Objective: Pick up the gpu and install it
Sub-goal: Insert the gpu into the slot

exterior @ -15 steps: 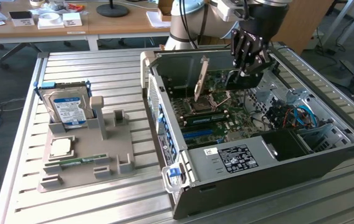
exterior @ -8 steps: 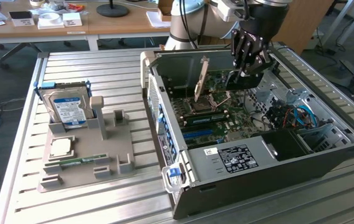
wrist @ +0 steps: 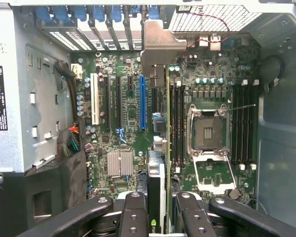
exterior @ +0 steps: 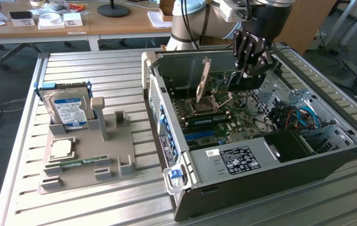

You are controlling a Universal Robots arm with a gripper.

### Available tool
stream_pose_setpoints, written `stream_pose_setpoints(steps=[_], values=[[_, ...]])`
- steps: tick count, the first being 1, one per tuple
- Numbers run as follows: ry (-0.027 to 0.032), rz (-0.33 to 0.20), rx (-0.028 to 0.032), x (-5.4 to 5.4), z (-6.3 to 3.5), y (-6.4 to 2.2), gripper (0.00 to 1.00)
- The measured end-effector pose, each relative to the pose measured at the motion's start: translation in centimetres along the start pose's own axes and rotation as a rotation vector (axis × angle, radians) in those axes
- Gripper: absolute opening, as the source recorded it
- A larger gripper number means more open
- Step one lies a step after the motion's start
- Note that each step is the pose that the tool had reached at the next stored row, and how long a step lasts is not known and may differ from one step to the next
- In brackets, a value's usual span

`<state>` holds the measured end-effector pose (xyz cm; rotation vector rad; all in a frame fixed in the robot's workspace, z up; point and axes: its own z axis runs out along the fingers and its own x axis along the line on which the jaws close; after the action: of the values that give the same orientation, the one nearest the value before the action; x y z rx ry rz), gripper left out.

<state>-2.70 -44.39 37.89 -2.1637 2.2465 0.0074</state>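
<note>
**Jaws pinch the gpu (wrist: 156,173) inside the open case (exterior: 279,165)**

Jaws are closed on the card's two faces: the gripper (wrist: 158,210) holds the gpu edge-on and upright. Just beyond the fingers (wrist: 134,212) the card runs over the motherboard (wrist: 123,113), between the blue slot (wrist: 142,101) and the memory slots beside the CPU socket (wrist: 208,131). Its silver bracket (wrist: 158,44) is still short of the rear slot openings. I cannot tell whether it touches a slot. Farther off, at the exterior view's left, a hard drive (exterior: 68,110) stands in a grey fixture (exterior: 103,160) on the slatted table (exterior: 71,207).
</note>
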Motion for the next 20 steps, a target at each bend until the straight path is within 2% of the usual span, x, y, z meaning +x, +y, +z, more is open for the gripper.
stream_pose_setpoints(steps=[20], values=[[0.0000,0.000,0.0000,0.01,0.44,0.02,0.27]])
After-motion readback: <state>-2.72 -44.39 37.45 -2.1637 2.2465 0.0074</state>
